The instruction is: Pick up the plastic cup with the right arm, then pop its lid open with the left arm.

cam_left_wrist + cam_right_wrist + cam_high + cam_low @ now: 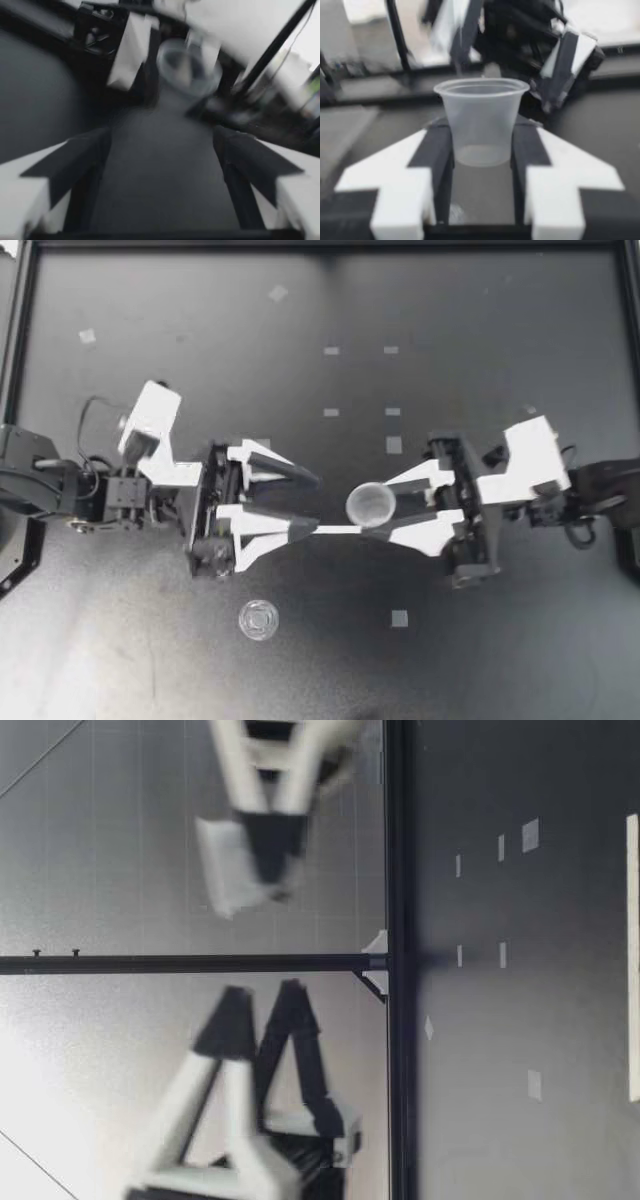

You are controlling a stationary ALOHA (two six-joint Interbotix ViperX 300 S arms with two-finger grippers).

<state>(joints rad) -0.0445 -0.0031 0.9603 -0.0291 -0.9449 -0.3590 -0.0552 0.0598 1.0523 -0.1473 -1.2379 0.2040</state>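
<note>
A clear plastic cup [371, 504] is held upright above the table [480, 360] by the right gripper [380, 508], whose two fingers are pressed against the cup's lower wall from opposite sides; in the right wrist view the clear plastic cup [481, 122] is seen seated between them with its rim free. The left gripper [317, 504] is spread wide and empty, pointed at the cup and just short of it. A second clear cup [258, 620] stands on the table, apart from both grippers. If the held cup is to be passed across, it is judged that the thin wall should be pinched only lightly, the cup kept level, and the open fingers brought round the free upper wall, clear of the right fingers, before any release is made
</note>
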